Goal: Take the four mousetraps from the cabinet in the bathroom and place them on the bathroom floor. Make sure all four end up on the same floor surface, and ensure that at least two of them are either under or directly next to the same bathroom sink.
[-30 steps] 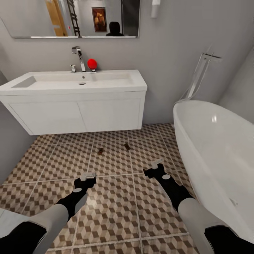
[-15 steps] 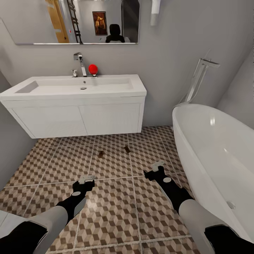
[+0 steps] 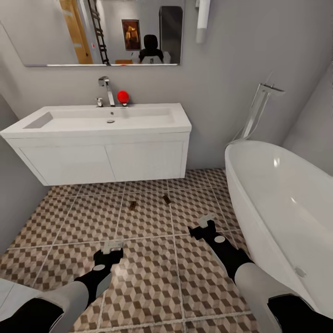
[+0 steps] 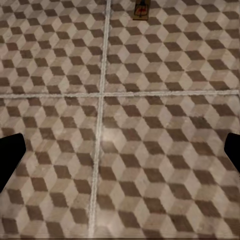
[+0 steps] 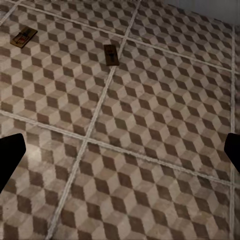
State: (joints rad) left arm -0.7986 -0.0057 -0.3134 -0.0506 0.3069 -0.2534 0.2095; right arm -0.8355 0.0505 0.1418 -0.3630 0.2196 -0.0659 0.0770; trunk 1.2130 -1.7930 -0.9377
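Observation:
Two mousetraps lie on the patterned bathroom floor (image 3: 148, 273), in front of the white bathroom sink (image 3: 111, 121) and a short way out from its drawer unit: one mousetrap (image 3: 132, 205) to the left, the other mousetrap (image 3: 166, 199) to the right. The left wrist view catches one mousetrap (image 4: 141, 8); the right wrist view catches both, one mousetrap (image 5: 24, 37) and another mousetrap (image 5: 111, 54). My left gripper (image 3: 112, 245) (image 4: 120, 150) and right gripper (image 3: 203, 223) (image 5: 120, 150) hover open and empty above the tiles, nearer to me than the traps. The cabinet under the sink is in view.
A white bathtub (image 3: 282, 194) fills the right side, close to my right arm, with a chrome floor tap (image 3: 259, 108) behind it. A mirror (image 3: 106, 32) hangs over the sink, a red ball (image 3: 122, 96) by the tap. A grey wall (image 3: 11, 194) bounds the left.
The head view has shifted: sink and mirror sit lower in the picture and look a little farther away. Both arms stay open and empty; the two traps lie where they were.

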